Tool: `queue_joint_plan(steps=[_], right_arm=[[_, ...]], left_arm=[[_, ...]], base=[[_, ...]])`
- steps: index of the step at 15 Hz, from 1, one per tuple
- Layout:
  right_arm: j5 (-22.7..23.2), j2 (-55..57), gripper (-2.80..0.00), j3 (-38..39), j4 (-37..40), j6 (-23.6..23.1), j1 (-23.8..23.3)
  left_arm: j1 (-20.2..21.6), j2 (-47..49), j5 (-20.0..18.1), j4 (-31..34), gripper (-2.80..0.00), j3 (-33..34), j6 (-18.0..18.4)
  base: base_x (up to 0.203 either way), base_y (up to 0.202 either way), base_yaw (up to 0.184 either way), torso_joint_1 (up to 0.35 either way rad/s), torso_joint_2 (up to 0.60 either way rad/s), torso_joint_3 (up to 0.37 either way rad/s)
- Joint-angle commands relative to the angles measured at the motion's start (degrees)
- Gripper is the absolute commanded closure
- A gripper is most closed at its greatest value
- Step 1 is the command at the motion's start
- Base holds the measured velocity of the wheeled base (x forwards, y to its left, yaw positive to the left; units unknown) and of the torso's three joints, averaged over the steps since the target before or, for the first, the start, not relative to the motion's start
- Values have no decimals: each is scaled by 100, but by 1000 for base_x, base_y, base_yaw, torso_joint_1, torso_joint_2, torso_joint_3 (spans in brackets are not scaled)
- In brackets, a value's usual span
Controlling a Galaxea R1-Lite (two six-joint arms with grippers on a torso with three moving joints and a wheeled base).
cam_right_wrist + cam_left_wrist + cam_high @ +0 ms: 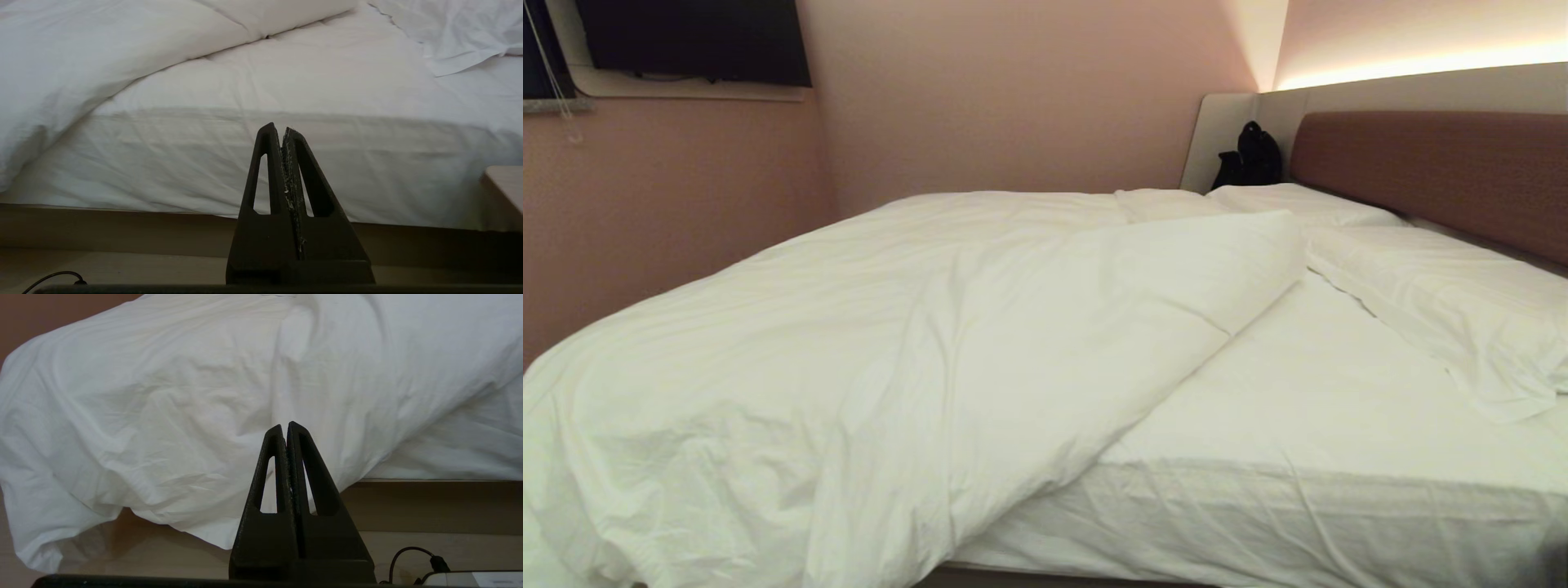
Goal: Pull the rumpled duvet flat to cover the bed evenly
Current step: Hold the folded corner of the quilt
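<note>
The soft, bulky duvet (849, 343) looks best gripped at its folded-back corner (1274, 237); both grippers' fingers (286, 435) (282, 136) are together, empty.

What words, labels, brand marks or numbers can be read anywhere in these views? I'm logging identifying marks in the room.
None can be read.
The puffy white duvet, white-sheeted bed, white rectangular pillows and brown padded headboard are plain.
The dark wall-mounted screen and black bag show no legible marking.
</note>
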Motion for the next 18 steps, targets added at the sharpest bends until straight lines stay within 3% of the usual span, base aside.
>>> queue_joint_plan(steps=[1,4,14,18], right_arm=[[-3,-1,0,0,-1,0,2],[-3,-1,0,0,-1,0,2],[-3,-1,0,0,-1,0,2],[-3,-1,0,0,-1,0,2]], left_arm=[[2,-2,-6,0,0,0,4],[2,-2,-6,0,0,0,8],[2,-2,-23,0,0,0,4],[2,-2,12,-1,0,0,-163]], base=[[0,-193,1,2,5,5],[0,-137,0,4,3,4],[0,0,0,0,0,0],[0,0,0,0,0,0]])
